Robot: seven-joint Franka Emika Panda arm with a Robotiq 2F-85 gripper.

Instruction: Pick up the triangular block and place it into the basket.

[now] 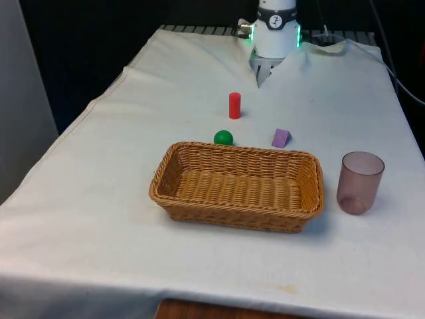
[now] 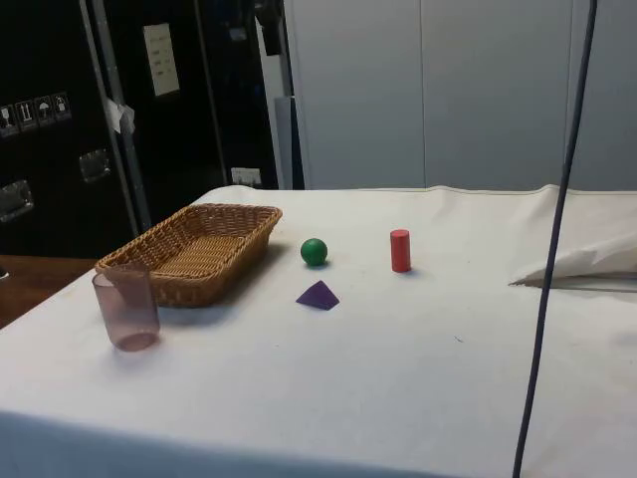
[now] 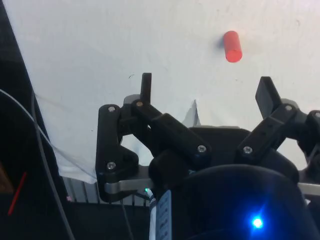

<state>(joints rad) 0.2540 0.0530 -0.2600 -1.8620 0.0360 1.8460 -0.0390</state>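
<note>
So far nothing is getting done: the gripper (image 3: 207, 95) is hanging released and empty over the table's far end, while the block (image 1: 281, 137) is lying on the cloth just beside the basket's (image 1: 199, 149) far rim, waiting to be grasped.

Evidently a robotics lab: white-draped surface (image 1: 99, 199) staged with toy test props, namely wicker basket (image 1: 239, 183), purple triangular block (image 1: 281, 137), green ball (image 1: 223, 137) and red cylinder (image 1: 234, 106). At twelve o'clock, black curtains (image 1: 86, 40); alongside, dark cabinets (image 2: 60, 119), dangling cable (image 2: 557, 229).
</note>
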